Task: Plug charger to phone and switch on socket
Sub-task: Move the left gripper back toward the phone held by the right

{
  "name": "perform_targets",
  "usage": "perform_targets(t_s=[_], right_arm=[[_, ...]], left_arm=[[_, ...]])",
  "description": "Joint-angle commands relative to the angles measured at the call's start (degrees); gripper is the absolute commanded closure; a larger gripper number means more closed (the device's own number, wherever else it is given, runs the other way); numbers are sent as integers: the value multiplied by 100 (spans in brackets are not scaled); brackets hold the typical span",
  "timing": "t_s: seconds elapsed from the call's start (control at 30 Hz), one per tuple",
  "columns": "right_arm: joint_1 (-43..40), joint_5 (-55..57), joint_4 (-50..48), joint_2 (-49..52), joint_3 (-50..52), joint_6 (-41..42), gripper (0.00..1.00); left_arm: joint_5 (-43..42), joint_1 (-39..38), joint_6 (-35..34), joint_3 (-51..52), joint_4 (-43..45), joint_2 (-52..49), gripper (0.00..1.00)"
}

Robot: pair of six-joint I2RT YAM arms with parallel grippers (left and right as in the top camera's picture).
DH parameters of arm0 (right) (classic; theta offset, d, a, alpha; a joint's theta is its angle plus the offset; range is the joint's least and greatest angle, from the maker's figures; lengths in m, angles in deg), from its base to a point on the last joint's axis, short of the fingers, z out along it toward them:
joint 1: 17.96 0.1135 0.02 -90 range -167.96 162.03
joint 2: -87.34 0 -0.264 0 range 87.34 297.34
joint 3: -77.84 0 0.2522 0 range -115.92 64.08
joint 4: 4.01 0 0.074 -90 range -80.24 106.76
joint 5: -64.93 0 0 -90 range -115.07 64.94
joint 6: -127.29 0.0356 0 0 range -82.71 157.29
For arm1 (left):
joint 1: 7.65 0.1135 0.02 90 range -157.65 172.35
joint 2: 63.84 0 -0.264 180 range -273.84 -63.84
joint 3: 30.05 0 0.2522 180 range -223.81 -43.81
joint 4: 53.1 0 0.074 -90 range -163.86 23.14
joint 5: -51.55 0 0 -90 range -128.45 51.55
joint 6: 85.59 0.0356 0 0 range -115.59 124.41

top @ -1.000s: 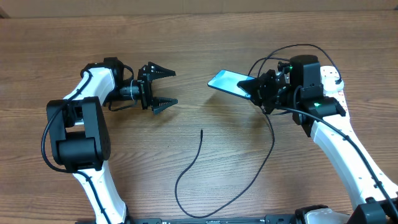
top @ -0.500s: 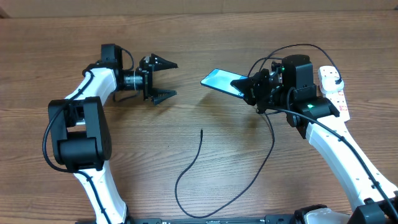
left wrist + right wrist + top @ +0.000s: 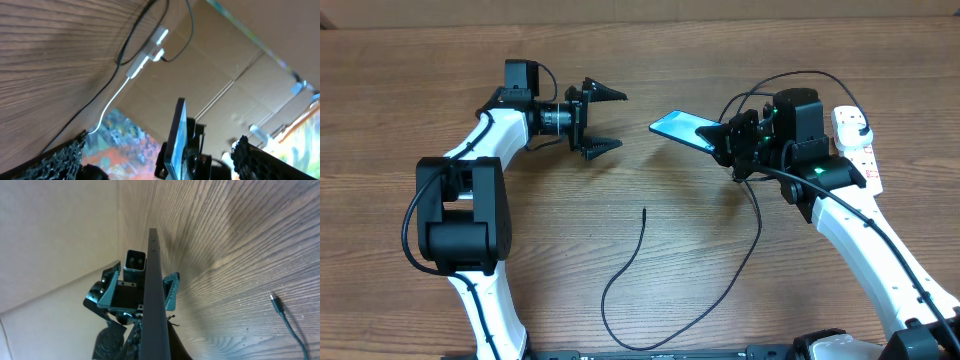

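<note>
On the brown wood-grain table [image 3: 620, 40], the left gripper [image 3: 620, 120] is hanging with its two black fingers spread wide and nothing between them, and it is pointing right, toward the phone. Nearer the robot's side of the table, the long thin black charger cable [image 3: 641, 230] is lying in one loose loop. Its small free connector end [image 3: 644, 211] is resting on bare wood, between the two arms and touching neither.

Further right, the slim rectangular phone with the lit light-blue screen [image 3: 682, 128] is being held off the table and tilted. The right gripper [image 3: 725, 138] is clamping shut on its right end, so the phone's long axis is running left to right and its free short end is facing the open left claw. The left wrist view is showing the phone edge-on, straight ahead between that claw's fingers.

At the far right, the small white oblong socket strip with red markings [image 3: 855, 140] is sitting behind the right arm, partly hidden.

The connector is lying well apart from the phone's free end, and its last stretch is running crosswise to the phone's axis. The empty left claw looks the better placed to fetch it.
</note>
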Motion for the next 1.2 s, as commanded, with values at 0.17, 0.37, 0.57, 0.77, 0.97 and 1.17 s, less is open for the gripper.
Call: perform_targets(t_s=[0.17,0.37,0.57,0.77,0.97,1.17], right_arm=[[26,122,-48,-31,-122,616,96],[33,125,-46,-31,-122,719,96],[33,216,-11,-31,-122,719,96],[33,382,61,-31,-122,715,96],[31,575,57,-31,-122,717,96],[31,710,55,-31,-122,719,96]], left_arm=[[476,-343,-876,-13,184,175,1],[540,-588,-1506,-13,1060,175,1],[824,-809,-1976,-13,1659,175,1],[1235,-1051,-2092,-13,1674,175,1],[1598,-1250,-2315,-13,1792,175,1],[1733,-1399,-2531,-13,2109,175,1]])
